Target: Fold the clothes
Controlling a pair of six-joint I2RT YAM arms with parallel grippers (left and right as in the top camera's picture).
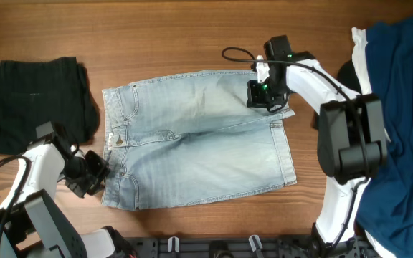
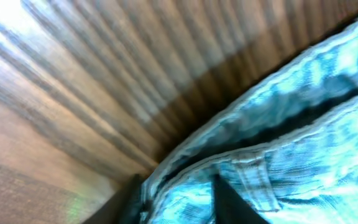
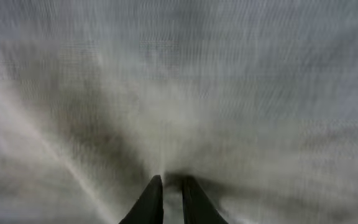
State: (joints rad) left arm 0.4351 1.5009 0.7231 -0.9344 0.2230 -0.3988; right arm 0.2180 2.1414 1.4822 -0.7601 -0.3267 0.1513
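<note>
A pale-blue denim short garment (image 1: 199, 136) lies spread flat mid-table, waistband to the left. My left gripper (image 1: 90, 174) sits at the waistband's near-left corner. In the left wrist view this gripper (image 2: 178, 182) is open, its dark fingers (image 2: 225, 202) standing either side of the waistband edge (image 2: 185, 199). My right gripper (image 1: 264, 97) is on the garment's far-right part. Seen from the right wrist, its nearly shut fingertips (image 3: 171, 180) slide over the cloth (image 3: 179, 112), with creases running out from them. A folded black garment (image 1: 38, 100) lies at the far left.
A large dark-blue garment (image 1: 400, 129) is heaped along the right edge, with a white piece (image 1: 362, 61) under it. Bare wooden table (image 1: 192, 43) runs behind the denim. A black cable (image 1: 236, 54) loops by the right wrist.
</note>
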